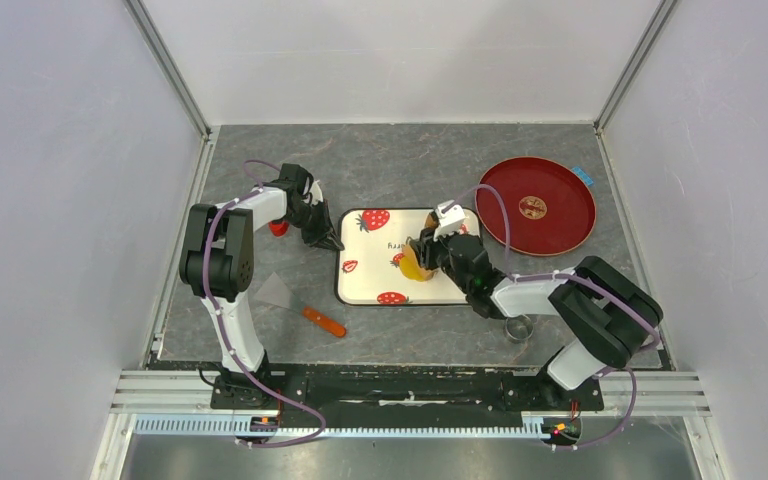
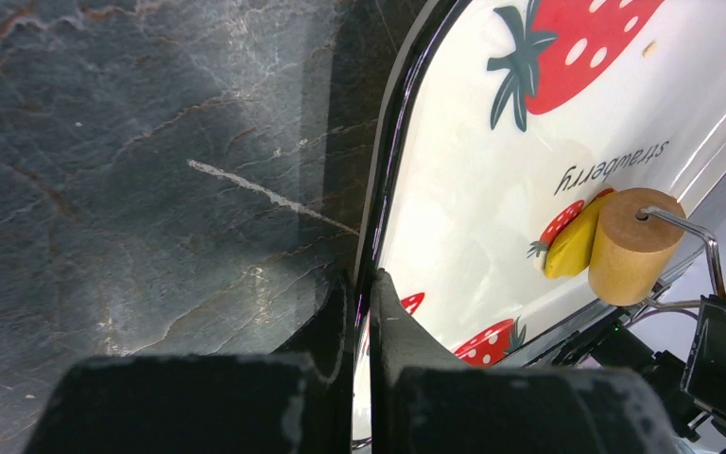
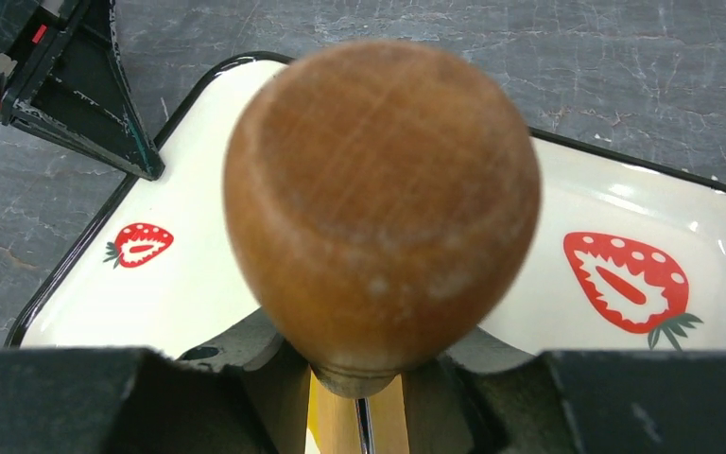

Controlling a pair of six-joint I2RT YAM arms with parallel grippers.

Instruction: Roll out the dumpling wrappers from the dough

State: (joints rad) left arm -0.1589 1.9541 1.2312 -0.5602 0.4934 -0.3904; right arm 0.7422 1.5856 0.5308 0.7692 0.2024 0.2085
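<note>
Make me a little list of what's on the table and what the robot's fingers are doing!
tray: white with strawberry pictures, middle of the table
dough: yellow lump on the tray, touching the roller
roller: wooden, its handle held by the right fingers
left fingers: shut on the tray's left rim
plate: red, round, to the right of the tray
scraper: orange handle, left of the tray
ring: small, metal, beside the right arm
</note>
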